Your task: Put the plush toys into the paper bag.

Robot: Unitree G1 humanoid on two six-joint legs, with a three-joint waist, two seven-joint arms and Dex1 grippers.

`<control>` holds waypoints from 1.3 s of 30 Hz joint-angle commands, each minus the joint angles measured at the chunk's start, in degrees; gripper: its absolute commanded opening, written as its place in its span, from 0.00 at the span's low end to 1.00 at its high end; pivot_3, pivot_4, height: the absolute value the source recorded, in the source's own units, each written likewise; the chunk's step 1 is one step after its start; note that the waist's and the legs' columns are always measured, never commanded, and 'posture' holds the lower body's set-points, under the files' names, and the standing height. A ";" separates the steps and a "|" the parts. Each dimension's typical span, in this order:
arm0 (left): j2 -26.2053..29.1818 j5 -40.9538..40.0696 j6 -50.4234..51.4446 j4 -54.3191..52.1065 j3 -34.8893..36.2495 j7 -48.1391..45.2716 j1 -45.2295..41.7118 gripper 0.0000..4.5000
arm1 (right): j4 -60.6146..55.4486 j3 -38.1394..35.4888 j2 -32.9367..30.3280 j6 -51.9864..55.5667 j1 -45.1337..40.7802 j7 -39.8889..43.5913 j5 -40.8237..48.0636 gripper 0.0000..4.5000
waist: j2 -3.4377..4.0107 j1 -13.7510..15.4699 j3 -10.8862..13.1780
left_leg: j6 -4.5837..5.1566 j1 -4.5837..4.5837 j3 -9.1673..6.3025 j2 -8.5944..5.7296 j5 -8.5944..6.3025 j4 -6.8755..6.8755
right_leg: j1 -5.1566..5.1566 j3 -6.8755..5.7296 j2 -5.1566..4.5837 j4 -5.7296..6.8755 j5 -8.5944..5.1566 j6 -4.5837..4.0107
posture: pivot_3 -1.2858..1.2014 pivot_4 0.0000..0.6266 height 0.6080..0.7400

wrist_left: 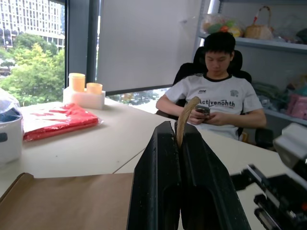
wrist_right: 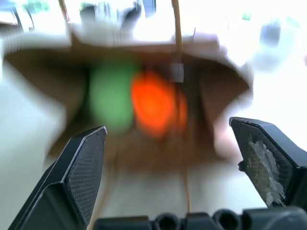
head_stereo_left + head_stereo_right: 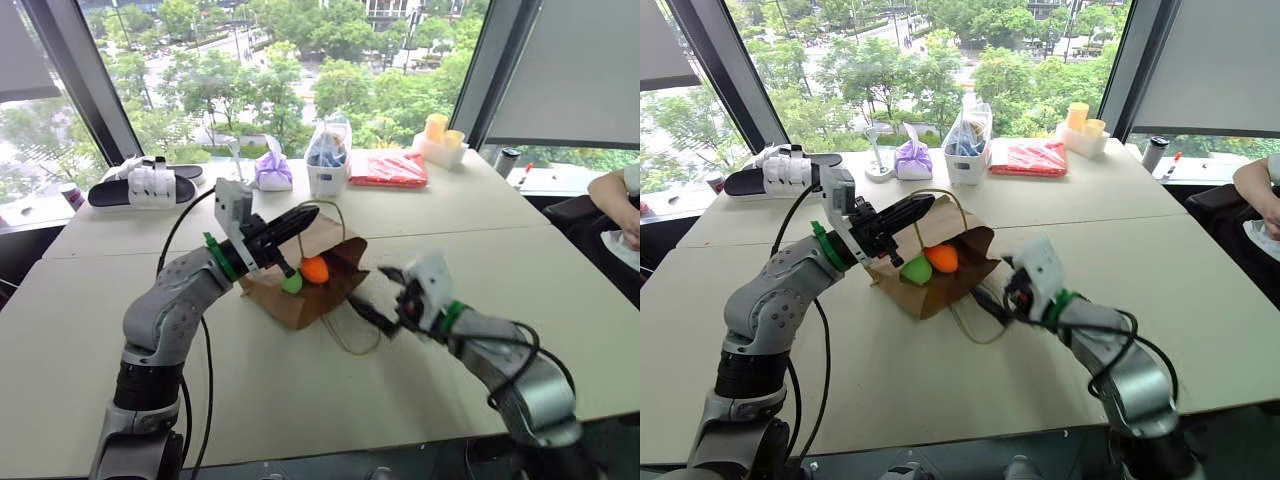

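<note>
The brown paper bag lies on its side in the middle of the table, with its mouth facing my right arm. Just inside the mouth sit the two plush toys, the orange one and the green one, side by side. My left gripper hangs above the bag, shut on the bag's cord handle and holding it up. My right gripper stands open a short way in front of the mouth, holding nothing. In the right wrist view both toys show between its spread fingers.
Along the far edge stand a purple cloth bundle, a clear bag of blue items, a red packet, yellow cups and slippers. A person sits at the table's right end.
</note>
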 commanded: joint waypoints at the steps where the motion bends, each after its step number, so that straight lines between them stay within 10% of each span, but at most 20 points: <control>1: -0.28 -0.53 -0.59 -1.39 -0.05 -0.25 -0.40 0.00 | 2.28 2.13 1.12 -2.22 0.09 -0.34 -0.88 0.99 | 0.00 -0.43 0.01 | 0.00 0.01 0.03 0.01 0.00 0.01 | 0.00 0.01 0.00 0.01 0.00 0.00 | 0.52 0.24 1.00; 11: 0.45 -0.32 -0.50 -2.15 0.09 -0.09 0.14 0.00 | 17.09 4.31 6.53 -3.21 -6.93 -4.30 -4.75 0.99 | 0.00 0.02 0.01 | -0.03 0.06 0.01 0.04 0.02 0.06 | 0.02 0.04 0.03 0.07 0.00 -0.01 | 0.52 0.24 1.00; 14: 0.36 -0.52 -0.22 -2.82 0.06 0.40 0.24 0.00 | 20.68 5.20 7.54 -3.16 -9.13 -4.37 -5.42 0.80 | 0.00 -0.08 0.01 | -0.03 0.06 -0.01 0.03 0.02 0.06 | 0.02 0.04 0.03 0.05 0.00 -0.01 | 0.52 0.24 1.00; 21: 0.54 -0.50 -0.27 -2.96 0.31 0.87 0.08 0.00 | 19.22 3.41 7.62 0.72 -11.35 -3.18 -3.13 0.01 | 0.01 -0.15 0.01 | -0.02 0.08 -0.01 0.04 0.02 0.06 | 0.02 0.04 0.03 0.08 0.00 -0.01 | 0.52 0.24 1.00; 39: 2.93 -3.59 2.89 2.60 4.85 2.28 -8.22 0.00 | 6.38 -16.25 -0.87 20.33 -30.73 -0.49 16.73 0.01 | 0.02 -0.07 0.03 | 0.04 -0.03 -0.05 0.03 -0.02 0.05 | -0.02 -0.03 0.02 0.03 0.00 0.00 | 0.52 0.24 1.00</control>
